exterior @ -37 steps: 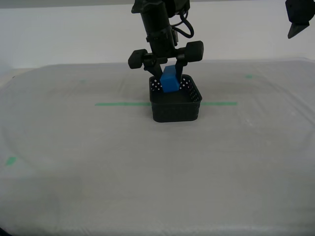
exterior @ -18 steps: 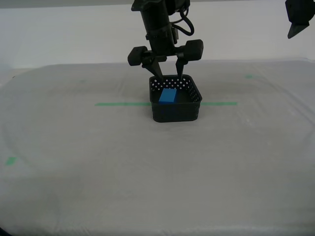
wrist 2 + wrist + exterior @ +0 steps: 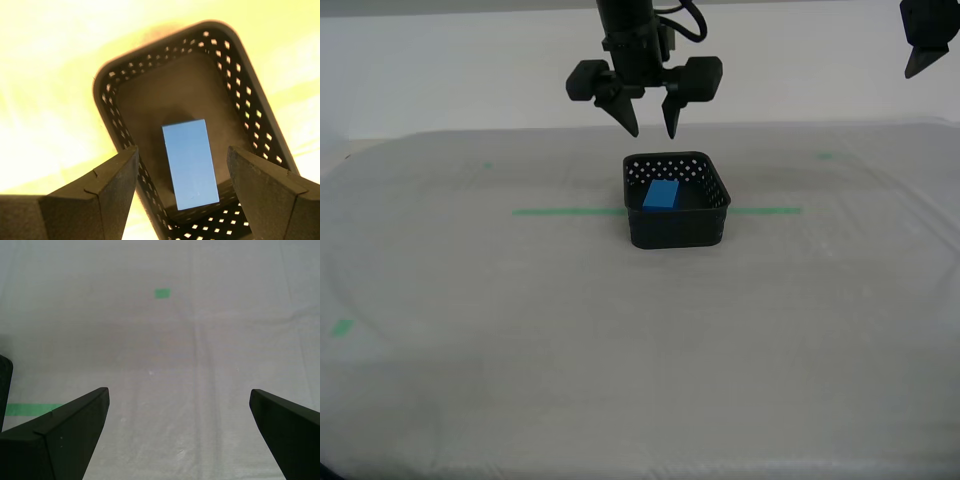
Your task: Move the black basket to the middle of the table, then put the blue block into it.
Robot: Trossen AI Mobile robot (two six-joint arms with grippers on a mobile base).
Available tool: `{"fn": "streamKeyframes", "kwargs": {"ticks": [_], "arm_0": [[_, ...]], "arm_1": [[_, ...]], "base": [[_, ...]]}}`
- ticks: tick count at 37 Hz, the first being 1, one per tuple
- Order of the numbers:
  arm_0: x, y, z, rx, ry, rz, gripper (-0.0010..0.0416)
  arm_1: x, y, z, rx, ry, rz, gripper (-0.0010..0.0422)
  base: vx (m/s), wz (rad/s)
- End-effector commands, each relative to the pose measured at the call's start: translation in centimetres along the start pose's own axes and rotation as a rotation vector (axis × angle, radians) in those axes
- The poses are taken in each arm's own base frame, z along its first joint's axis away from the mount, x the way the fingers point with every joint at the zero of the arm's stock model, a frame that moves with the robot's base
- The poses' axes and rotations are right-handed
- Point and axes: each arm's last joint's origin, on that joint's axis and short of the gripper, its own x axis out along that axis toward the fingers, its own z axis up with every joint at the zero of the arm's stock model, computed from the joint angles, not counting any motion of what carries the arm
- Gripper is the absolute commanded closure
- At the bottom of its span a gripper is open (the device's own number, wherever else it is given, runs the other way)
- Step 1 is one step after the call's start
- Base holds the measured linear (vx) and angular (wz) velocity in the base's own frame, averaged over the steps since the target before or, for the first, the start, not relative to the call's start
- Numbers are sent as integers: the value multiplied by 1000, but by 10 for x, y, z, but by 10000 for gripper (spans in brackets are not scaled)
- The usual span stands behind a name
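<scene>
Since a second ago my second tool has lifted clear, jaws wide, because the blue block lies released inside the black basket mid-desk.

arm: matte black column, black cable looped beside it | second gripper: two tapered black fingers, rounded black knobs | first gripper: wedge-shaped black fingers

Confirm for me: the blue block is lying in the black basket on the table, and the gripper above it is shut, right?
Not quite. The blue block does lie in the black basket on the table, but my second gripper above it is open, not shut. The second wrist view shows its fingers spread wide with the block between them and untouched; the exterior view agrees.
</scene>
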Motion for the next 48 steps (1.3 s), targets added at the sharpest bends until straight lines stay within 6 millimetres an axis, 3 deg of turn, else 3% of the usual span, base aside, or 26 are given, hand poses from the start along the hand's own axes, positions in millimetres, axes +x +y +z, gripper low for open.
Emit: {"fn": "streamKeyframes", "kwargs": {"ticks": [1, 15, 36, 48], "arm_0": [[0, 0, 0, -1, -1, 2, 12], [0, 0, 0, -1, -1, 2, 12], [0, 0, 0, -1, -1, 2, 12], [0, 0, 0, -1, -1, 2, 12]], "arm_1": [[-10, 5, 3, 4, -22, 7, 174], [-43, 36, 15, -17, -82, 24, 174], [-52, 107, 17, -62, -6, 112, 174], [-74, 129, 19, -68, -60, 330, 174]], "base": [[0, 0], [0, 0], [0, 0], [0, 0]]}}
